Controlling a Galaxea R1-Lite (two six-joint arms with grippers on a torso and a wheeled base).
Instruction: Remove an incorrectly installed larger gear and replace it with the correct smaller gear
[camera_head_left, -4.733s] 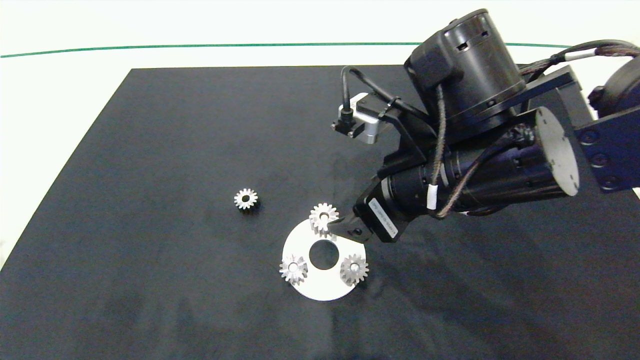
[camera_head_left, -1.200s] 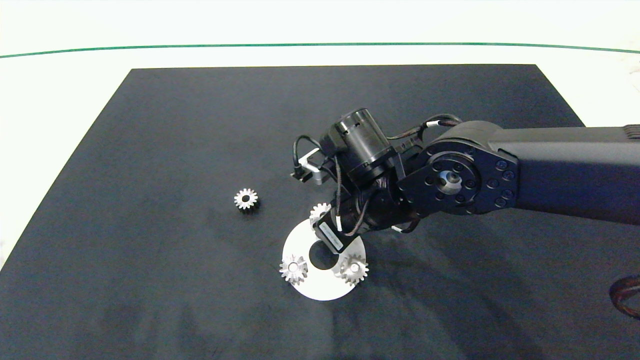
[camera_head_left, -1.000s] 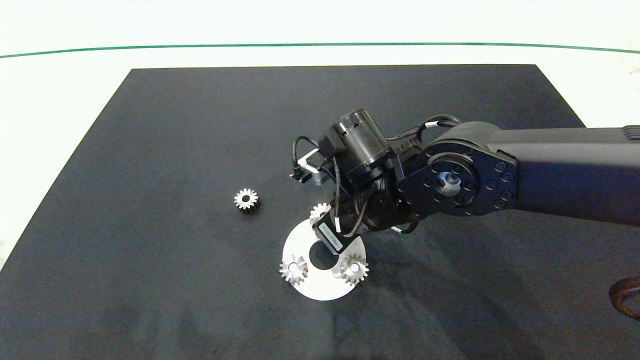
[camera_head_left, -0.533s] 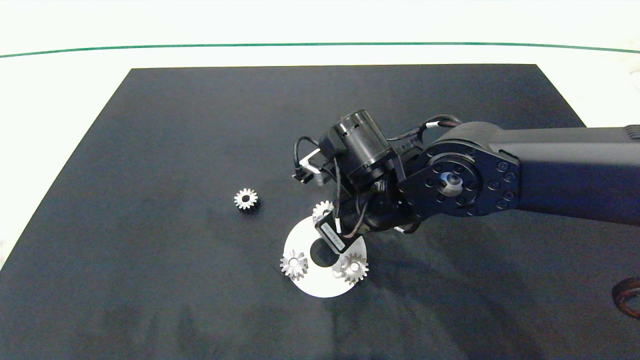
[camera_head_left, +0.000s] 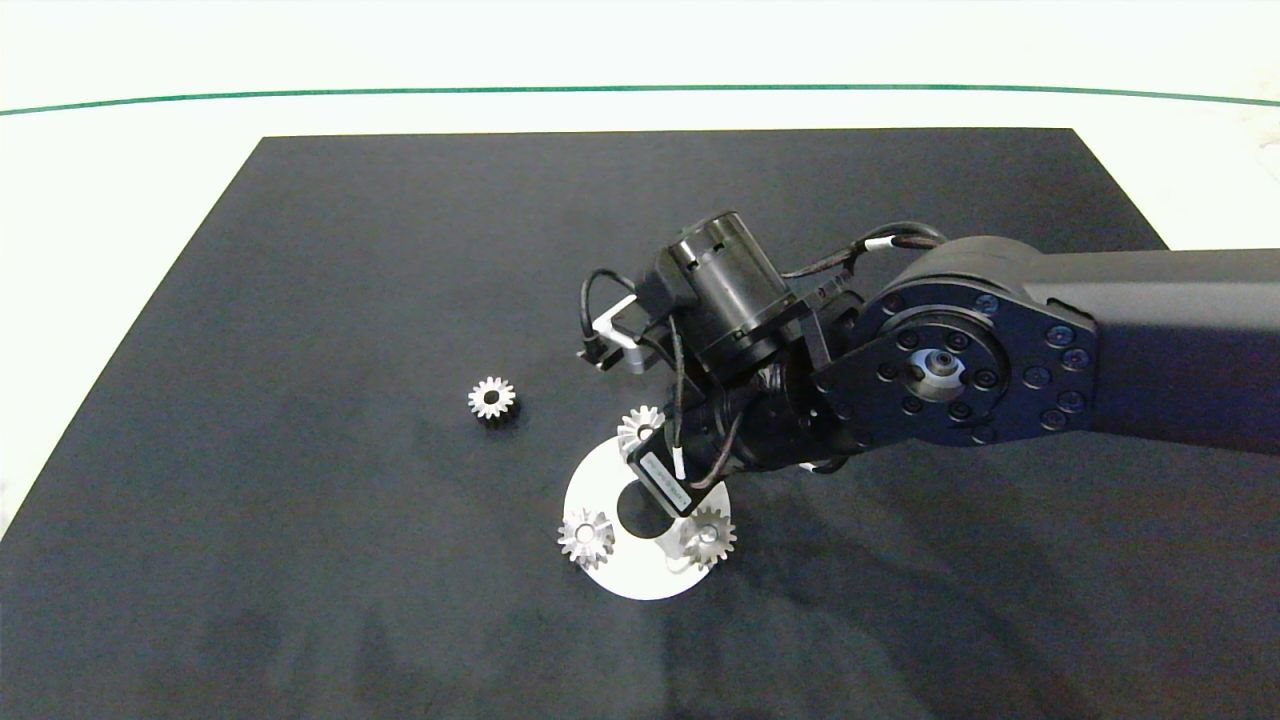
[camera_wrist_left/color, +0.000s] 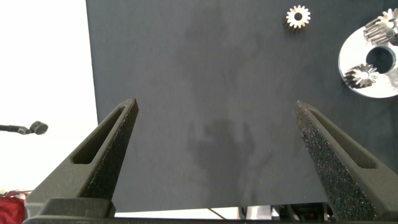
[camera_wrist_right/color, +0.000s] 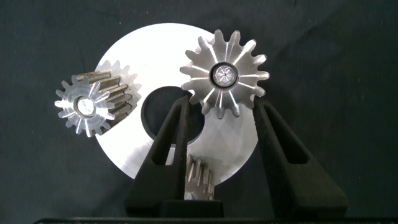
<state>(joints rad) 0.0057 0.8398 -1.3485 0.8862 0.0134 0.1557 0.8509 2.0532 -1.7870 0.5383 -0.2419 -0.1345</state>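
step: removing big gear (camera_wrist_right/color: 225, 74) | big gear: on its pin at 12 o'clock of disc (camera_head_left: 640, 575) | right gripper (camera_wrist_right/color: 221, 121): fingers clamped on it | left gripper (camera_wrist_left/color: 217, 134): wide, idle | small gear (camera_head_left: 491, 398): on tabletop, 10 o'clock of disc | next: lift straight off pin

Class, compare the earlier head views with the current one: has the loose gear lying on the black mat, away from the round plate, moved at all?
No. The loose gear keeps the same spot on the black mat, at the same offset from the mat's left edge.
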